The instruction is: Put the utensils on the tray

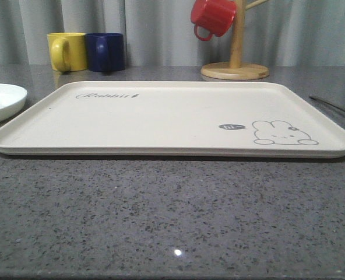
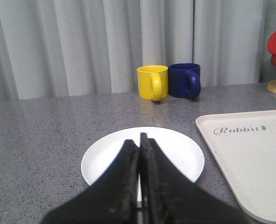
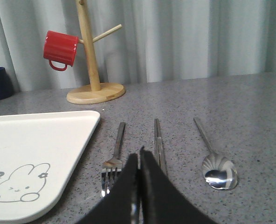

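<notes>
The cream tray with its rabbit drawing lies in the middle of the grey table, nothing on it. A round white plate sits just left of it. In the left wrist view my left gripper hovers shut over that plate, holding nothing. Right of the tray lie a steel fork, a pair of chopsticks and a long-handled spoon, side by side. My right gripper is shut and empty above the gap between fork and chopsticks.
A yellow mug and a blue mug stand at the back left. A wooden mug tree with a red mug hanging on it stands at the back right. A grey curtain closes the far side.
</notes>
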Robot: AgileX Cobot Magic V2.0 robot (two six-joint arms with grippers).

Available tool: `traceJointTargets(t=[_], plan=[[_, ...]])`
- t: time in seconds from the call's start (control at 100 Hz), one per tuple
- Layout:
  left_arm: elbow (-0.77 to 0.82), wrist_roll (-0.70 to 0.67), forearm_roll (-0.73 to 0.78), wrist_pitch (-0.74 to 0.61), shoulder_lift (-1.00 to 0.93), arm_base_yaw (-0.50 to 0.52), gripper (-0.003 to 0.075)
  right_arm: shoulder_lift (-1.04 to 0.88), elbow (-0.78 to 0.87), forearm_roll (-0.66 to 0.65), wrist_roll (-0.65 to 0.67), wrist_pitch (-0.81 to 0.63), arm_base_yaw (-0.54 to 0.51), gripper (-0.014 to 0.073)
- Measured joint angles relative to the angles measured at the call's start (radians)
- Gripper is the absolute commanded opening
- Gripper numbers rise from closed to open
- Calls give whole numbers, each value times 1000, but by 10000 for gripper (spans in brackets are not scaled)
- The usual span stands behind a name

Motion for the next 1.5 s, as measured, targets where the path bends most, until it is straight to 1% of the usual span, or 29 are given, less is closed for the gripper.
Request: traceJointTargets(t=[0.06, 0.28, 0.36, 0.48, 0.61, 0.82, 0.9, 0.94, 0.99, 1.0, 1.01, 1.03, 1.05, 1.07, 1.08, 1.12, 1.14, 1.15, 1.18, 1.23, 1.28, 1.5], plan=[[-80, 0, 0, 60, 66, 0, -18, 0, 0, 0, 0, 0, 0, -68], [-372, 0, 0, 347, 348, 0, -18, 0, 0, 0, 0, 0, 0, -68], [-464, 0, 0, 413, 443, 0, -18, 0, 0, 0, 0, 0, 0, -68], [-559, 0, 0, 485, 566, 0, -18, 0, 0, 0, 0, 0, 0, -68], [-598, 0, 0, 510, 642, 0, -18, 0, 0, 0, 0, 0, 0, -68], [-598, 0, -2, 531, 712, 0, -17, 0, 0, 0, 0, 0, 0, -68], [-598, 0, -2, 547, 729, 0, -6, 0, 0, 0, 0, 0, 0, -68], [-598, 0, -2, 559, 732, 0, 15, 0, 0, 0, 0, 0, 0, -68], [-598, 0, -2, 572, 739, 0, 63, 0, 0, 0, 0, 0, 0, -68], [-598, 0, -2, 574, 739, 0, 91, 0, 0, 0, 0, 0, 0, -68], [-598, 0, -2, 575, 739, 0, 91, 0, 0, 0, 0, 0, 0, -68], [-598, 0, -2, 579, 742, 0, 135, 0, 0, 0, 0, 0, 0, -68], [-598, 0, -2, 581, 743, 0, 160, 0, 0, 0, 0, 0, 0, -68], [-598, 0, -2, 584, 745, 0, 213, 0, 0, 0, 0, 0, 0, -68], [-598, 0, -2, 584, 745, 0, 213, 0, 0, 0, 0, 0, 0, -68], [-598, 0, -2, 591, 745, 0, 300, 0, 0, 0, 0, 0, 0, -68], [-598, 0, -2, 594, 745, 0, 356, 0, 0, 0, 0, 0, 0, -68], [-598, 0, -2, 595, 745, 0, 356, 0, 0, 0, 0, 0, 0, -68], [-598, 0, -2, 597, 745, 0, 417, 0, 0, 0, 0, 0, 0, -68], [-598, 0, -2, 600, 745, 0, 475, 0, 0, 0, 0, 0, 0, -68], [-598, 0, -2, 603, 745, 0, 498, 0, 0, 0, 0, 0, 0, -68], [-603, -11, -2, 613, 759, 2, 497, 0, 0, 0, 0, 0, 0, -68]])
